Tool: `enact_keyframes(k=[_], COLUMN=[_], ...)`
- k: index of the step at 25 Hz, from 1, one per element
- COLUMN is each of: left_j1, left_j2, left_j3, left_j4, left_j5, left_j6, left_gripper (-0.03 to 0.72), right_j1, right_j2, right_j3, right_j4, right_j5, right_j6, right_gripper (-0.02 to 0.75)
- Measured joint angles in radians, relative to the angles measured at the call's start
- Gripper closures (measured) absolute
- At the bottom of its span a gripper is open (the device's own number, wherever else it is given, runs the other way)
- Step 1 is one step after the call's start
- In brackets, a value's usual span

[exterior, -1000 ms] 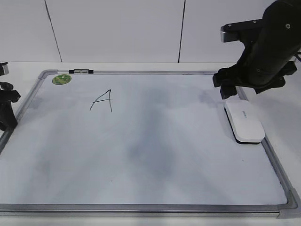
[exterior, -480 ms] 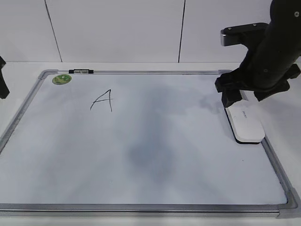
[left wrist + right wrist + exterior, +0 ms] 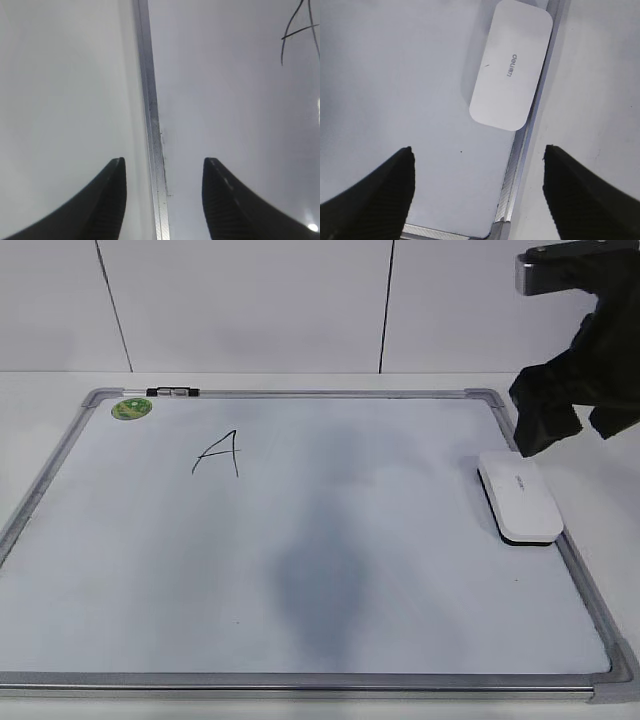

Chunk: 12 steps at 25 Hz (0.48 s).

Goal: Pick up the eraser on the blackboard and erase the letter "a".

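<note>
The white eraser [image 3: 518,498] lies flat on the blackboard [image 3: 330,630] against its right frame; it also shows in the right wrist view [image 3: 512,65]. My right gripper [image 3: 575,425] hangs open and empty above and in front of the eraser, near the board's near right corner. My left gripper [image 3: 163,161] is open and empty over the board's left frame [image 3: 150,100] and is out of the exterior view. A black angular capital "A" [image 3: 218,453] is drawn at the upper left, its strokes also in the left wrist view [image 3: 300,30]. No lowercase "a" shows.
A round green sticker [image 3: 131,408] sits at the board's far left corner, with a small dark clip [image 3: 172,392] on the top frame. Grey shadows fall on the board's middle. White table surrounds the board; a white panelled wall stands behind.
My right gripper has risen and moved right, away from the eraser. My left arm has left the exterior view on the left. The eraser has not moved.
</note>
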Motion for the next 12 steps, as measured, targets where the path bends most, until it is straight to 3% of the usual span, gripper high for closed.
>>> enact_keyframes(k=[5,12], left_j1=[0.0,0.0], left_j2=[-0.143,-0.361], left_j3=[0.112,0.364], left_j4=[0.0,0.0], left_j5=[0.002,0.003], left_j6=[-0.002,-0.002], left_gripper=[0.33,0.33], right_j1=[0.0,0.0], right_j2=[-0.125,-0.317], right_j3=[0.08,0.231], right_j4=[0.022,0.024], right_j5=[0.01,0.015], right_j6=[-0.015,-0.017], right_gripper=[0.121,0.132])
